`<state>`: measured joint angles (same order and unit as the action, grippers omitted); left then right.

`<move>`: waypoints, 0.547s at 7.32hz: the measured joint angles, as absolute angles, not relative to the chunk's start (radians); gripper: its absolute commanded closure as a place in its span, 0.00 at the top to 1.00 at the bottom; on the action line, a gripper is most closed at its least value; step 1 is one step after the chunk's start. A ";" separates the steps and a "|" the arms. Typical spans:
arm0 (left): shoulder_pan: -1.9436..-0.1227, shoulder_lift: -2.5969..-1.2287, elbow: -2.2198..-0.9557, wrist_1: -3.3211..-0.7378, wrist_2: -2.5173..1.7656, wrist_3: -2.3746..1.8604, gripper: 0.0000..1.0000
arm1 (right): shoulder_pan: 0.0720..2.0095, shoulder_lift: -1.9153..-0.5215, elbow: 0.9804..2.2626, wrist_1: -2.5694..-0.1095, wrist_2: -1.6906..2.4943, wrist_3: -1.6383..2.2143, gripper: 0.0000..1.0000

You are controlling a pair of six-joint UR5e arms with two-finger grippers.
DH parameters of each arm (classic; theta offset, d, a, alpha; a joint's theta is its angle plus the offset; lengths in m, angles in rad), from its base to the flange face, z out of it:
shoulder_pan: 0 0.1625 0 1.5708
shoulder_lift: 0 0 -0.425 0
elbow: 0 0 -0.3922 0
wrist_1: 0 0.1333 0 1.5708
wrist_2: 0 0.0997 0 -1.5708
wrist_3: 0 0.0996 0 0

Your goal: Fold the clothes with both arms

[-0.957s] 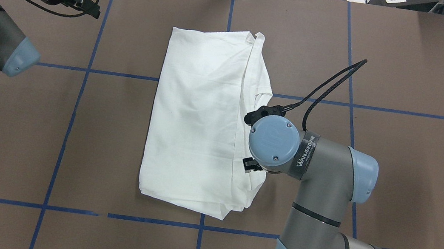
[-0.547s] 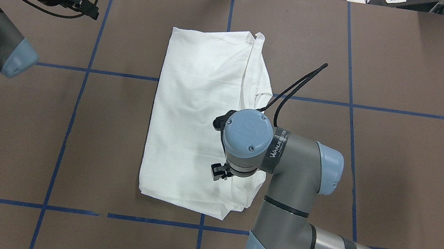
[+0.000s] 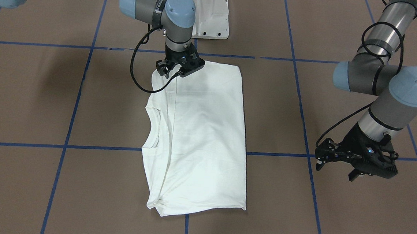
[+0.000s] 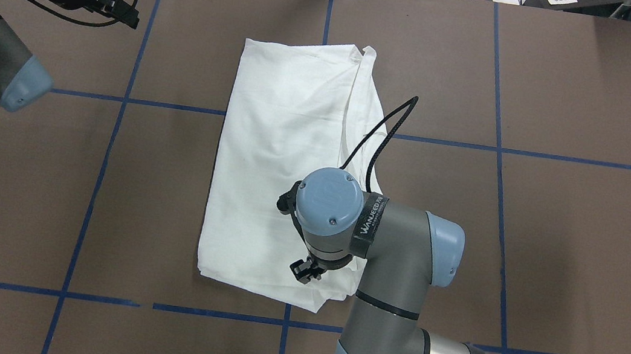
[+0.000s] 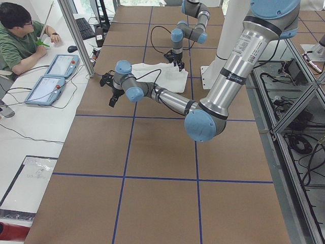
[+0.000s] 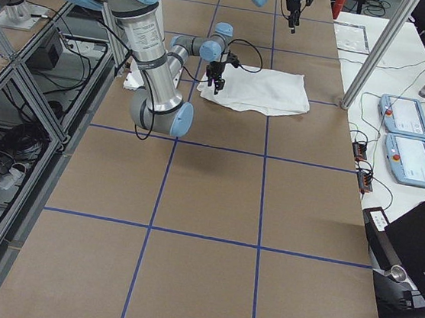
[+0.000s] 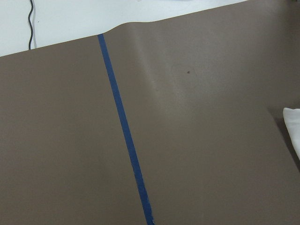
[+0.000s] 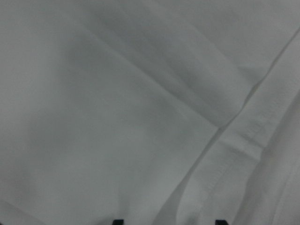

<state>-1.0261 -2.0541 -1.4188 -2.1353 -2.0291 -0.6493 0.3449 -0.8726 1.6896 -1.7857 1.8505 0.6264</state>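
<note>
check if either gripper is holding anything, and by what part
Nothing is held. The right gripper is open over the shirt; the left gripper is open, away from it.

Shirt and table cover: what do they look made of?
Shirt: soft matte white fabric, probably a cotton knit. It lies in soft creases, and the right wrist view shows a stitched hem. Table cover: thin matte brown sheet, paper-like. It ripples near its far edge. Blue lines: probably tape stuck flat on the cover.
</note>
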 measured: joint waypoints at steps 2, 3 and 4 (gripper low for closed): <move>-1.026 -2.054 -1.419 -2.135 -2.029 -0.650 1.00 | 0.342 -0.874 1.715 -1.834 1.851 0.585 0.23; -1.026 -2.054 -1.419 -2.135 -2.029 -0.650 1.00 | 0.341 -0.875 1.716 -1.840 1.848 0.574 0.06; -1.026 -2.052 -1.419 -2.135 -2.029 -0.650 1.00 | 0.341 -0.876 1.716 -1.842 1.844 0.564 0.00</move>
<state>-1.0262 -2.0525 -1.4189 -2.1353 -2.0294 -0.6504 0.3408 -0.8756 1.7159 -1.8425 1.8445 0.5641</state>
